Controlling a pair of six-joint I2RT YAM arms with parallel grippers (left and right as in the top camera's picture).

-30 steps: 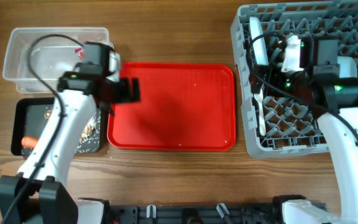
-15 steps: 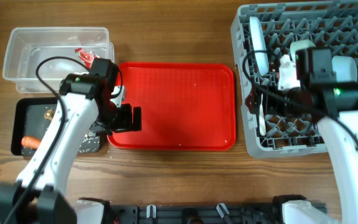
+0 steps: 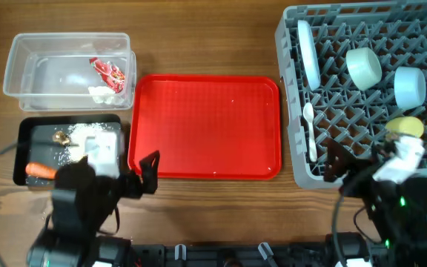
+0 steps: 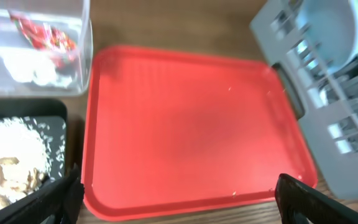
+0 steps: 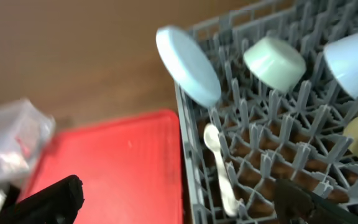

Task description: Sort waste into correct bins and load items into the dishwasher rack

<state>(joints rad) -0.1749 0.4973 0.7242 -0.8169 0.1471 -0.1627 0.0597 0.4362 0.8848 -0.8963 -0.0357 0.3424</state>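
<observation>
Only the overhead catches the small orange carrot [image 3: 41, 170] in the black tray's [image 3: 32, 150] near-left corner, plus the whole yellow cup [image 3: 405, 126] in the grey peg-lattice rack [image 3: 289, 111]. The left wrist cam gets the grainy rice [image 4: 17, 140] up close, and the crinkly red-and-white wrapper [image 4: 42, 37] above the crumpled tissue [image 4: 27, 73] in the clear tub [image 4: 84, 56]. The right wrist cam shows the round blue plate [image 5: 187, 65] on edge, a pale bowl [image 5: 273, 61], a bluer bowl [image 5: 353, 56] and the white spoon [image 5: 219, 165] lying flat. The left pincer [image 4: 179, 193] and right pincer [image 5: 179, 190] both gape wide, holding nothing, the left by the glossy red tray [image 3: 206, 126], the right over the grey rack's near edge.
</observation>
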